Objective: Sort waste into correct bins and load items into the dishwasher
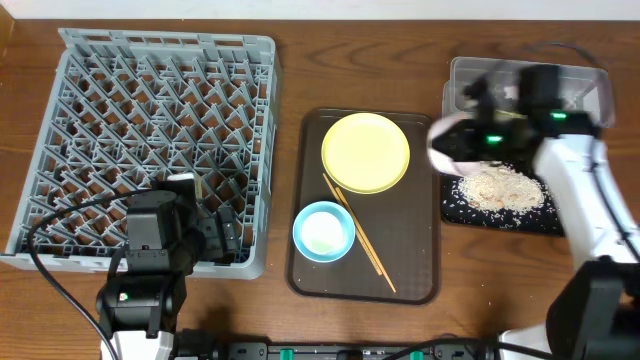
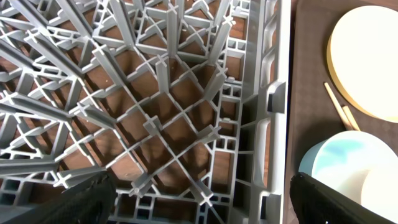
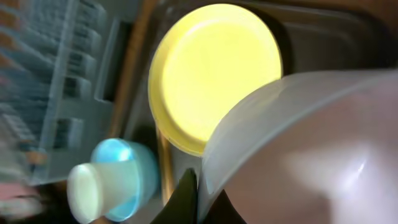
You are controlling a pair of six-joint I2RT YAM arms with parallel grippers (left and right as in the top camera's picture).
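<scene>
White bowl (image 3: 298,143), clamped by right gripper (image 3: 198,196), tilts over black tray (image 1: 460,212) at frame right; grey rack (image 1: 130,110) lies far left, under left gripper (image 2: 205,208), fingers apart

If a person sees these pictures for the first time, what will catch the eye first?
The big grey dish rack fills the left side of the table. In the middle, a bright yellow plate lies on the brown tray. At the right, the right gripper holds a white bowl tilted above a pile of rice scraps on the black tray.
</scene>
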